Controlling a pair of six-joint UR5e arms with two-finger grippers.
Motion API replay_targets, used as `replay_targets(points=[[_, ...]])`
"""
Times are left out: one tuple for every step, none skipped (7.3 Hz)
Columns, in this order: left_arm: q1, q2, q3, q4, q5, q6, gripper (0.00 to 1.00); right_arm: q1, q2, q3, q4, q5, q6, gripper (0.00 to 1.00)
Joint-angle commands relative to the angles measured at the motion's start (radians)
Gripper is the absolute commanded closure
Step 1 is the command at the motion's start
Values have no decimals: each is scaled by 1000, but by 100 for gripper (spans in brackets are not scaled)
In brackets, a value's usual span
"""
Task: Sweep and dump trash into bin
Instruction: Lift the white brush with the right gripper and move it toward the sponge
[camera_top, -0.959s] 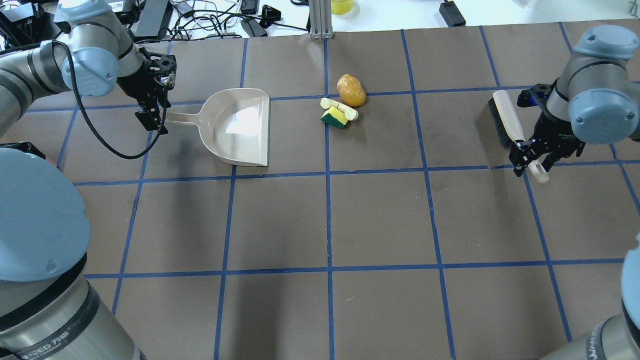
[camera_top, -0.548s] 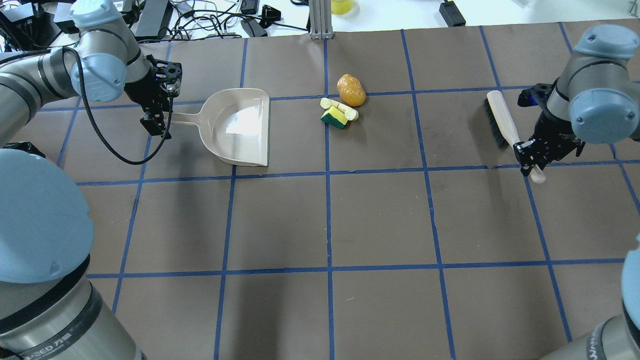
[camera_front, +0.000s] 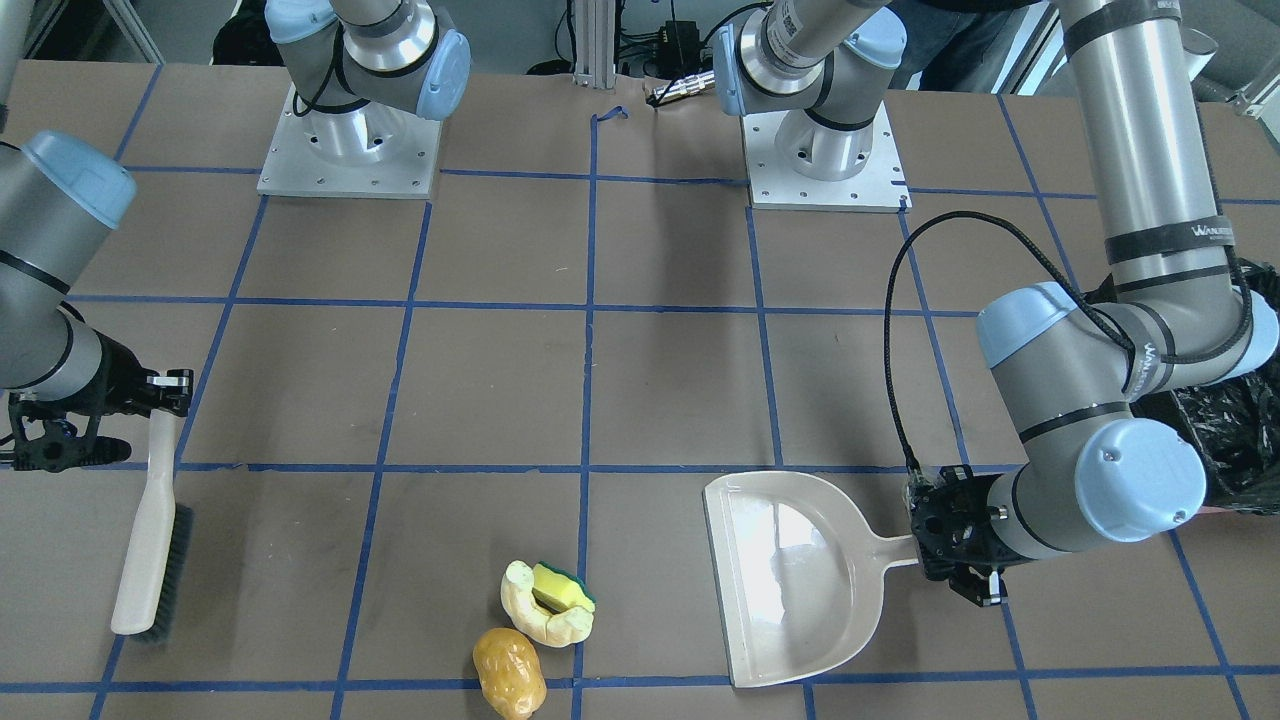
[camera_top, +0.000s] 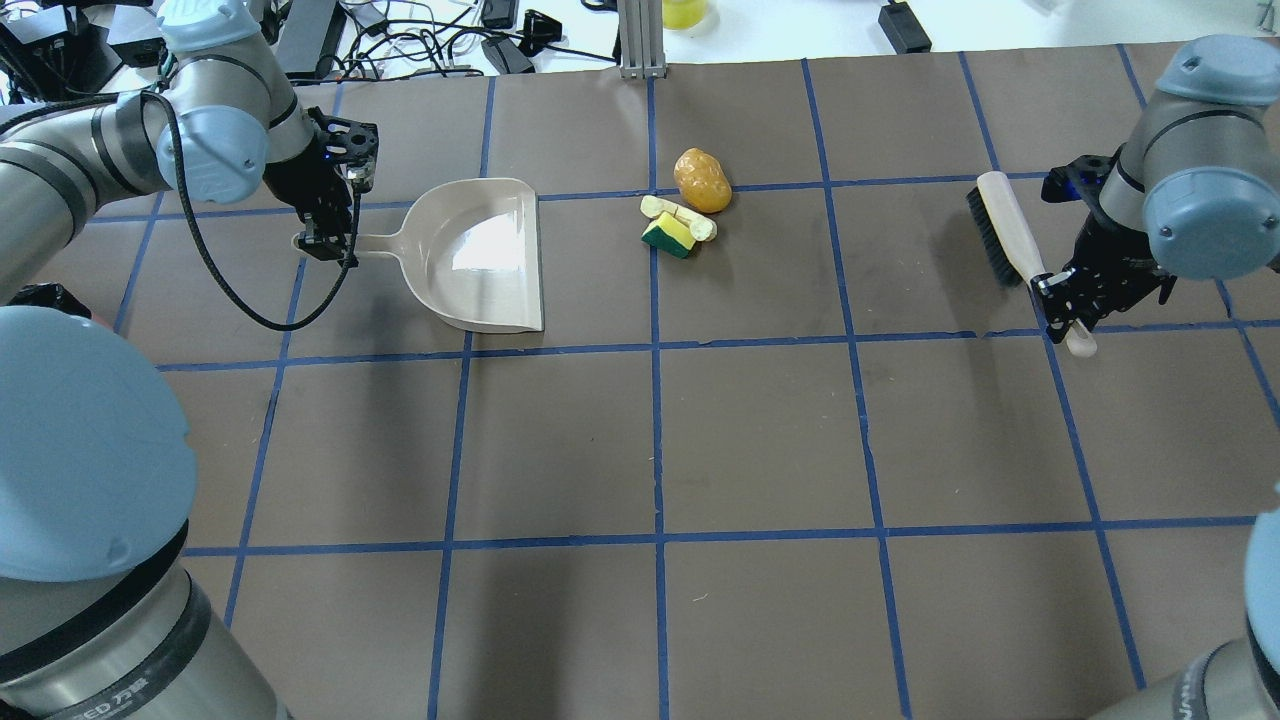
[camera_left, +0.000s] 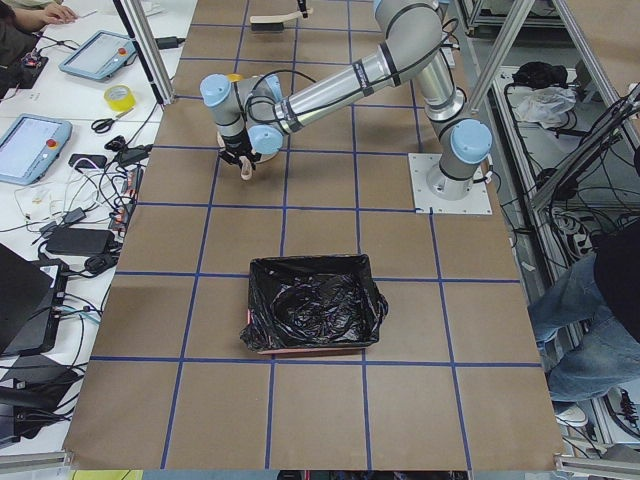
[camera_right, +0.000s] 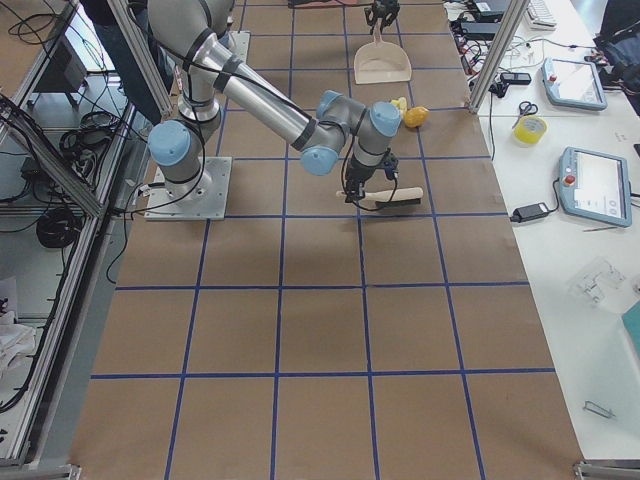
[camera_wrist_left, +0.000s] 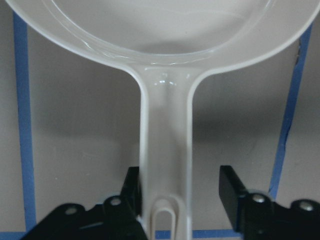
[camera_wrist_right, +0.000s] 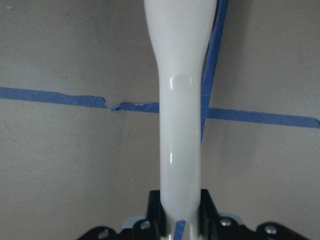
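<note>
The trash lies together at the table's far middle: a golden-brown potato-like lump (camera_top: 702, 180) (camera_front: 510, 672), a cream peel piece (camera_top: 706, 229) (camera_front: 530, 615) and a yellow-green sponge block (camera_top: 668, 234) (camera_front: 562, 590). The bin (camera_left: 312, 305), lined with a black bag, stands at the table's left end, out of the overhead view. My left gripper (camera_top: 325, 240) (camera_wrist_left: 180, 187) is open and straddles the handle of the beige dustpan (camera_top: 480, 255) (camera_front: 790, 580), one finger touching it. My right gripper (camera_top: 1060, 300) (camera_wrist_right: 180, 202) is shut on the handle of the brush (camera_top: 1005, 235) (camera_front: 150, 560).
The dustpan's open mouth faces the trash, about a hand's width from it. The brush sits far to the right of the trash. Cables and devices lie beyond the far table edge (camera_top: 900, 50). A metal post (camera_top: 640, 40) stands at the far middle.
My left gripper has moved right and now straddles the dustpan handle. My right gripper has closed on the brush handle, and the brush has shifted slightly.
</note>
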Motion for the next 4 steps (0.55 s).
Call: replay_targets(points=[[-2, 2, 2, 0, -5, -3, 77, 113, 5, -88, 53, -46, 37, 88], [-2, 0, 6, 0, -8, -3, 81, 217, 49, -157, 59, -95, 89, 89], [-3, -1, 9, 0, -8, -2, 82, 296, 106, -228, 65, -146, 127, 89], [-2, -6, 11, 0, -8, 0, 82, 360, 171, -310, 77, -156, 152, 89]])
